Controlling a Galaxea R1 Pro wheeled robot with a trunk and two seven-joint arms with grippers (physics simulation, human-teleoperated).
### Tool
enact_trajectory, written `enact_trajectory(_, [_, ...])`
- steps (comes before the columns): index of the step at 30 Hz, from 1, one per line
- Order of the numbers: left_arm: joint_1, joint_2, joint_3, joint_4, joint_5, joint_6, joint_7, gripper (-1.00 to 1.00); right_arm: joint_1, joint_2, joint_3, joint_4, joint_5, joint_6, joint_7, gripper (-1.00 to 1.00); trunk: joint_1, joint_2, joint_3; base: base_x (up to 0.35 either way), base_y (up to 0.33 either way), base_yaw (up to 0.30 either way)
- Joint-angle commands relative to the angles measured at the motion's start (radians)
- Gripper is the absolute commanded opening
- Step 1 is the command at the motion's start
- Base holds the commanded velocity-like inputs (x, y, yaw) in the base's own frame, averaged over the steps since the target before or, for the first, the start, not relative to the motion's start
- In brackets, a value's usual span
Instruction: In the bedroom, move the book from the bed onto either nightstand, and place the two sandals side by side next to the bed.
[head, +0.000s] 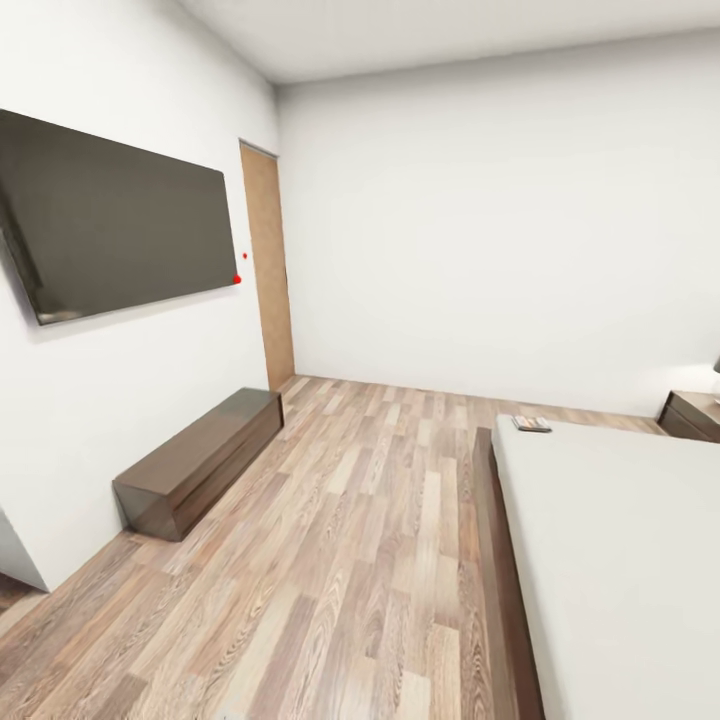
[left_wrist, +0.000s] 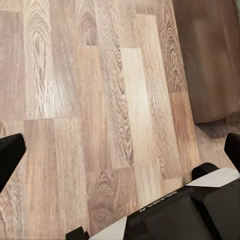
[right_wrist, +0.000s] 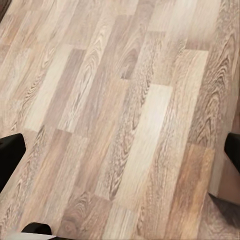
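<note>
Head view: we are in the bedroom, the bed (head: 620, 540) at our right, its long axis running off to the right. The book (head: 531, 424) lies flat on the mattress's far corner, by the frame edge. A nightstand (head: 692, 414) sits beyond it at far right. A wall TV (head: 115, 220) and a long low cabinet (head: 200, 460) are at left. No sandals spotted.

Left wrist view: left gripper (left_wrist: 120, 150) fingers spread apart, empty, over plank floor (left_wrist: 100, 100).

Right wrist view: right gripper (right_wrist: 120, 152) fingers apart too, empty, floor below.

We judge the book lies ahead and rightward, so the right arm is nearer; driving forward comes first.
</note>
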Motion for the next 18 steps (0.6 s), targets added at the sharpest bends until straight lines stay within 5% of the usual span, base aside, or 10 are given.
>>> enact_trajectory(1, [0.000,0.000,0.008,0.001,-0.010,-0.004,-0.002,1.00,0.000,0.000,-0.008,0.001,0.011,-0.006,0.005,1.00,0.000,-0.001,0.000,0.000,0.000,0.291])
enact_trajectory(10, [0.000,-0.002,0.009,0.001,-0.008,-0.004,-0.002,1.00,0.000,0.000,-0.007,0.001,0.012,-0.006,0.004,1.00,0.000,-0.001,0.000,0.000,0.000,0.282])
enact_trajectory(18, [0.000,-0.001,0.010,0.001,-0.007,-0.005,-0.002,1.00,0.000,0.000,-0.007,0.001,0.016,-0.006,0.004,1.00,0.000,-0.001,0.000,0.022,0.000,0.079])
